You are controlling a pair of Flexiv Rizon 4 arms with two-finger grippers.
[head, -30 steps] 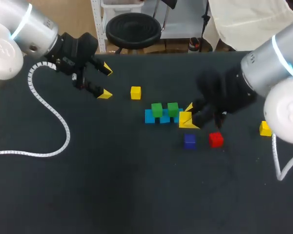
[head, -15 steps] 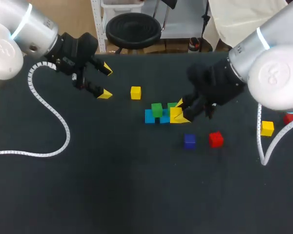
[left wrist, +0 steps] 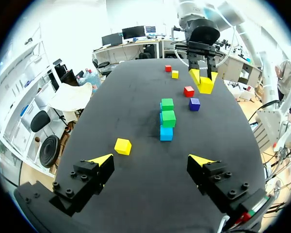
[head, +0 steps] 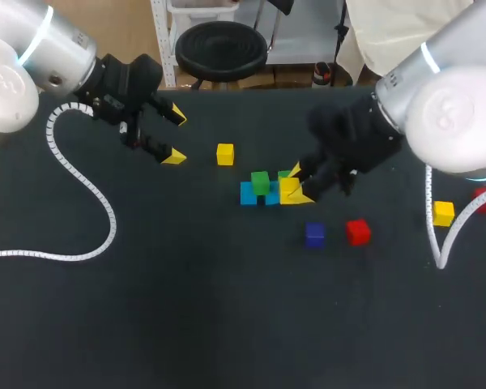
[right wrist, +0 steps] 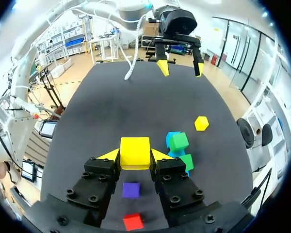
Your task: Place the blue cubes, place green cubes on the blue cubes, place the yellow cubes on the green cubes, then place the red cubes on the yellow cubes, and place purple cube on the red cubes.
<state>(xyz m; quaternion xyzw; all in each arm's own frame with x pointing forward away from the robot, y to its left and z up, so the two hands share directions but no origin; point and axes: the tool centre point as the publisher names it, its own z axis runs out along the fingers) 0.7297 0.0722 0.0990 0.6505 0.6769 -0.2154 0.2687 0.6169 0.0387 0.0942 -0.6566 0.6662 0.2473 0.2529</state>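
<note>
The black table carries everything, with an arm at each side. From above, the right tool is clamped on a small yellow cube, which hangs at the near green cube and covers most of it. The far green cube sits just beside it, and both rest on a row of light blue cubes. The right arm slants down at the stack, with a purple cube and a red cube nearby. The left tool, fingers spread and empty, hangs well apart near a loose yellow cube. From the left wrist, the row runs straight away from that tool. From the right wrist, both green cubes lie beside the fingers rather than under them, so I'd judge a slight sideways shift is needed before lowering.
</note>
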